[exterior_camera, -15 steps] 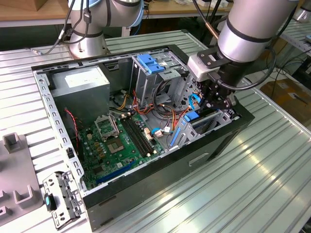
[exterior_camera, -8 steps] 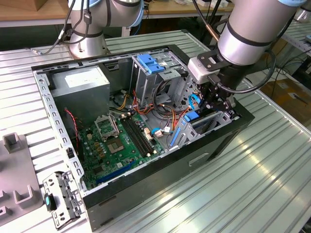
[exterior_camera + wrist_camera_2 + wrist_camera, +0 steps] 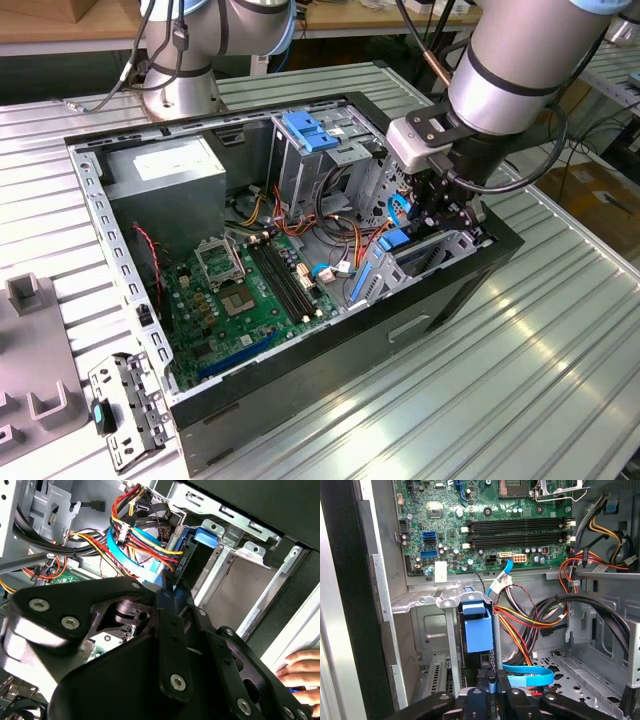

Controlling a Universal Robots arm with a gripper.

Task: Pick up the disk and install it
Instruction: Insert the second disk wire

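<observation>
Gripped one disk (image 3: pixel 478 632) between two fingers (image 3: pixel 506 700), half seated upright in one drive bay (image 3: pixel 427 605).

Silver arm (image 3: pixel 520 60), black screw-studded hand (image 3: pixel 445 205)

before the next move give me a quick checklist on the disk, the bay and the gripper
1. Disk in the bay, blue carrier showing: ok.
2. Disk pushed fully home: cannot tell.
3. Gripper right at the disk's near end: ok.
4. Jaws open or shut on the disk: shut.
5. Cables beside the bay, not across the disk: ok.
6. Hand at the case edge near the arm: not ok.
</observation>
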